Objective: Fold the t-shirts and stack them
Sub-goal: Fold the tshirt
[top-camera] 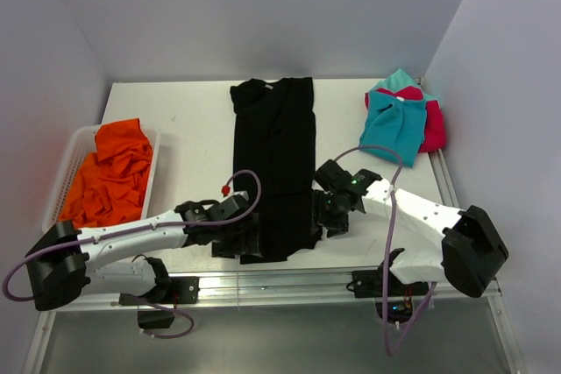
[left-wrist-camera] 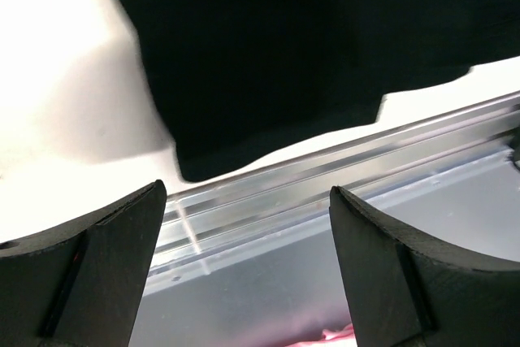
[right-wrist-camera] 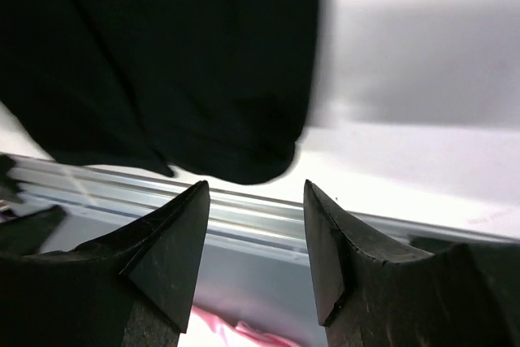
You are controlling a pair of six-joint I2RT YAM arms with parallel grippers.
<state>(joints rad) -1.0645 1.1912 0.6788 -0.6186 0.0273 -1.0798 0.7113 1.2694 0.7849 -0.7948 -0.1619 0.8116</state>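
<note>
A black t-shirt point(top-camera: 273, 164) lies folded into a long strip down the middle of the table, its hem at the near edge. My left gripper point(top-camera: 250, 238) is at the hem's near left corner, open, with nothing between its fingers point(left-wrist-camera: 106, 258); the black cloth point(left-wrist-camera: 301, 54) lies just beyond them. My right gripper point(top-camera: 331, 216) is at the hem's right side, open and empty too, the black cloth point(right-wrist-camera: 162, 62) ahead of its fingers point(right-wrist-camera: 175, 249). A teal t-shirt point(top-camera: 393, 124) rests on a pink-red one point(top-camera: 434, 124) at the back right. An orange t-shirt point(top-camera: 112, 172) fills the basket.
A white basket point(top-camera: 156, 142) stands at the left of the table. A metal rail point(top-camera: 289, 282) runs along the table's near edge, seen close in both wrist views. Grey walls close in the back and sides.
</note>
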